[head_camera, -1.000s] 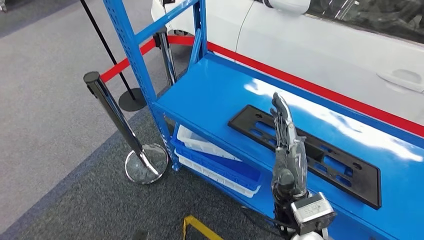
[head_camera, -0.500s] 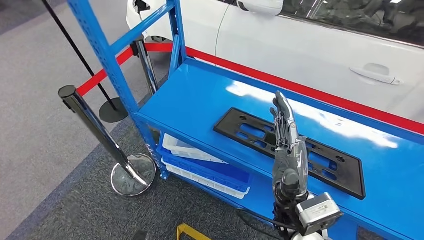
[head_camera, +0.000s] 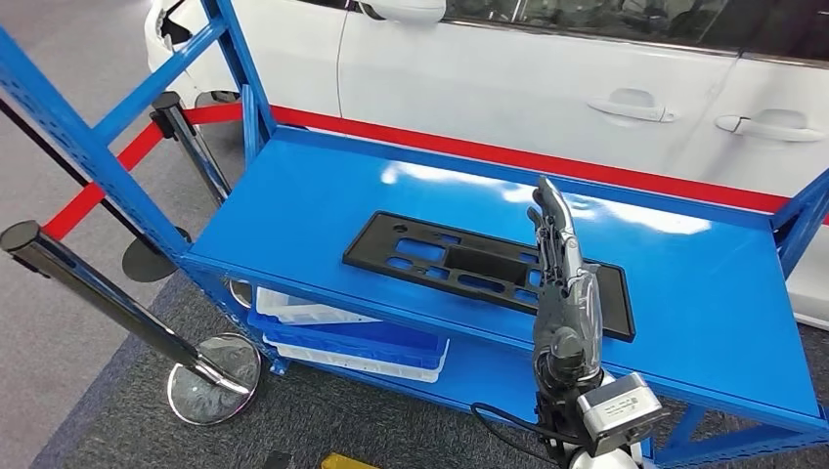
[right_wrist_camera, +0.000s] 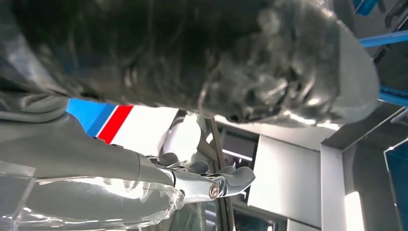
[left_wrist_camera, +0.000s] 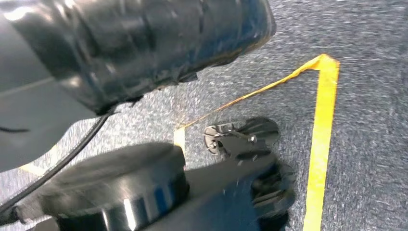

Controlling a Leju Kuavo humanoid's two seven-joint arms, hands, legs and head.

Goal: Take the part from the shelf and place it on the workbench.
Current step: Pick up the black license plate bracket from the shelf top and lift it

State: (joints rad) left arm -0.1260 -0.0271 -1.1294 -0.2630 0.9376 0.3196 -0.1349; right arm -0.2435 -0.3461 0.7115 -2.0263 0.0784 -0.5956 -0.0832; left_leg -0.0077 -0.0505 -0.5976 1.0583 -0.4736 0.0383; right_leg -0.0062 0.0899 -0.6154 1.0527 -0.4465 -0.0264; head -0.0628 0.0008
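So far nothing is done: from the head view, the part (head_camera: 484, 272), a flat black perforated plate, lies untouched on the blue shelf (head_camera: 323, 195), close to the front edge. My right hand (head_camera: 562, 283) is raised over the plate's end toward three o'clock, fingers straight and together, holding nothing. Lifting, carrying and setting down all remain, and I can't see a workbench. There's bare blue surface around the plate; a shelf upright (head_camera: 239, 59) stands at eleven o'clock, a barrier post (head_camera: 108, 293) at eight, and a white car (head_camera: 547, 78) runs across twelve, so room lies on my side.

From the left wrist view, blurred as it is, I can't tell my left hand's state; yellow floor tape (left_wrist_camera: 320, 139) crosses grey carpet.

From the right wrist view, my right hand's fingers (right_wrist_camera: 231, 178) stretch out, gripping nothing.
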